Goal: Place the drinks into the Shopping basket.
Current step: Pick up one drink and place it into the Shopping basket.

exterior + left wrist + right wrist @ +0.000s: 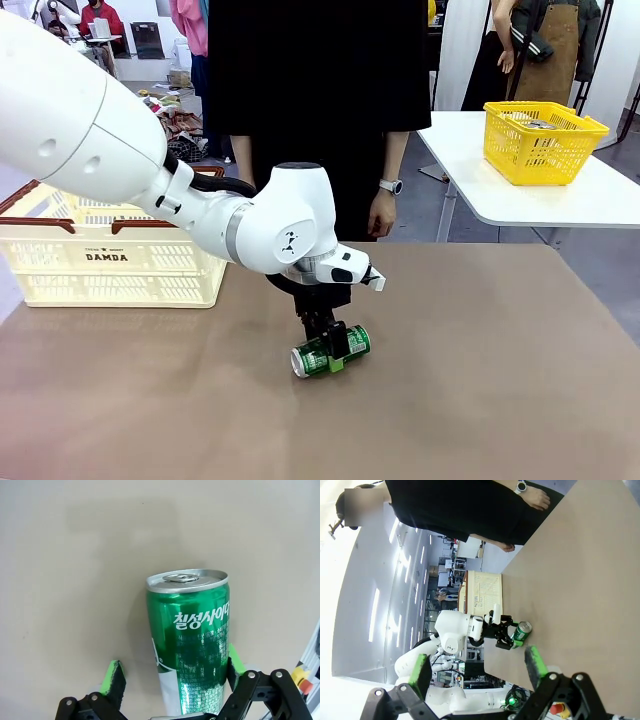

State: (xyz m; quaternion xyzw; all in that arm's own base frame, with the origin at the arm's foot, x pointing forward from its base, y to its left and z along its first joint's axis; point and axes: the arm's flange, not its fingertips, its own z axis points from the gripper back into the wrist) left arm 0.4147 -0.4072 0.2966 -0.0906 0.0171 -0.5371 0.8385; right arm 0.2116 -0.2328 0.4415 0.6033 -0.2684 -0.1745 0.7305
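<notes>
Nearest to the front camera is the white left arm, which reaches down to the middle of the brown table. Its left claw stands spread around the green can, which lies on its side on the table, well apart from the Shopping basket at the far left. In the left wrist view the can is not centred: one of the green pads is touching or just beside it, and the other is clearly apart. I judge this as the main risk: when I close, the near pad may push first and the round can may roll or slip out. The grip seems near the middle of the can's length, so the can should hardly tilt when lifted. The right claw is spread too and holds nothing. On the can I read white Korean letters, 칠성사이다; the small print below is too fine for me. On the basket wall stands "DAMDA" in black, under a smaller line that I cannot read.
</notes>
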